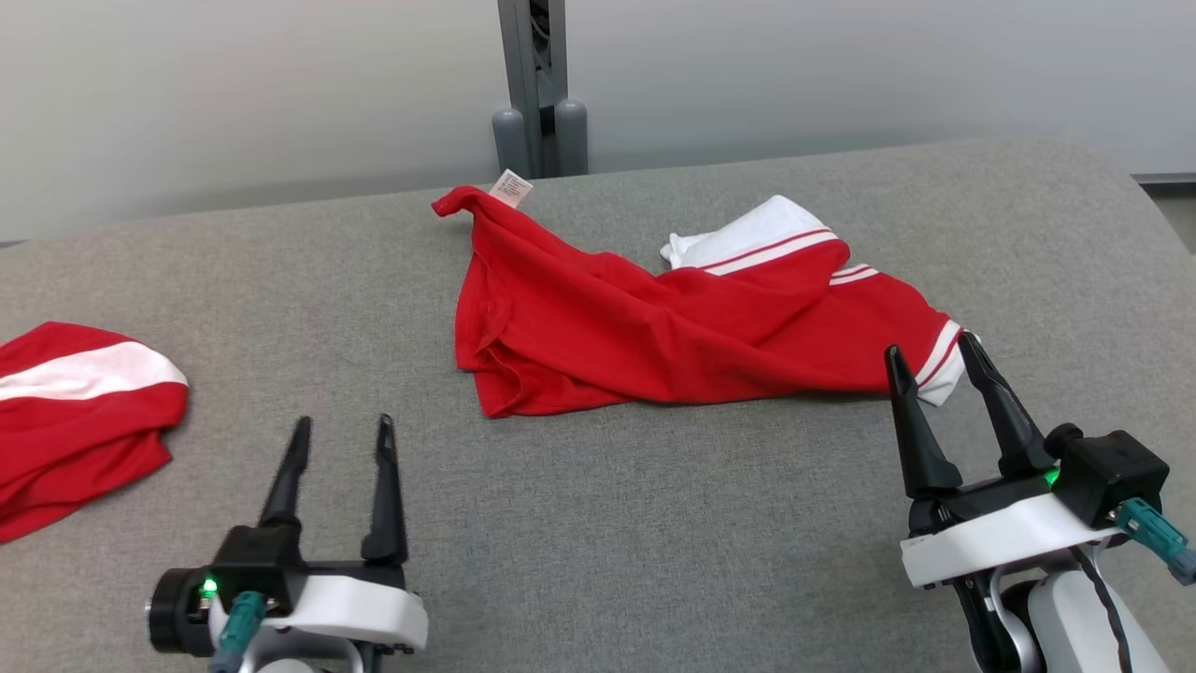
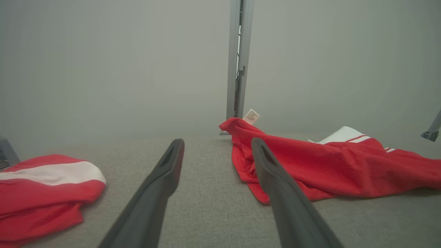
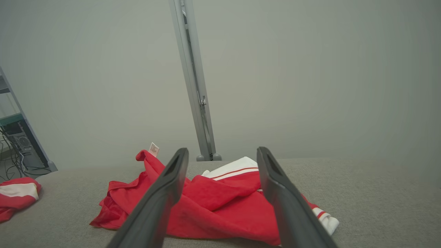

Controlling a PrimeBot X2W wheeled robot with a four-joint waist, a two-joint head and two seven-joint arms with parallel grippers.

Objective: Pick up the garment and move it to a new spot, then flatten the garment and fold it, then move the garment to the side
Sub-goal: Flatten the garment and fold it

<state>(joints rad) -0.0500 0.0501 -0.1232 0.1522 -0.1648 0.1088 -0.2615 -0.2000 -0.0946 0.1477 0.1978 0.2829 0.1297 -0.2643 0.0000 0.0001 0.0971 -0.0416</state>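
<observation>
A crumpled red garment [image 1: 654, 327] with white striped trim and a small white label lies in the middle of the grey table [image 1: 598, 523]. It also appears at right in the left wrist view [image 2: 327, 165] and low centre in the right wrist view [image 3: 220, 203]. My left gripper [image 1: 341, 430] stands open near the front left, short of the garment, nothing between its fingers. At the right, my right gripper [image 1: 934, 350] is open with its fingertips well above the table, short of the garment's white-cuffed right end, gripping nothing.
A second red and white garment [image 1: 75, 411] lies folded at the table's left edge. A grey post [image 1: 537, 93] rises behind the table's far edge against a pale wall. Shelving with cables [image 3: 17, 144] stands off to the left.
</observation>
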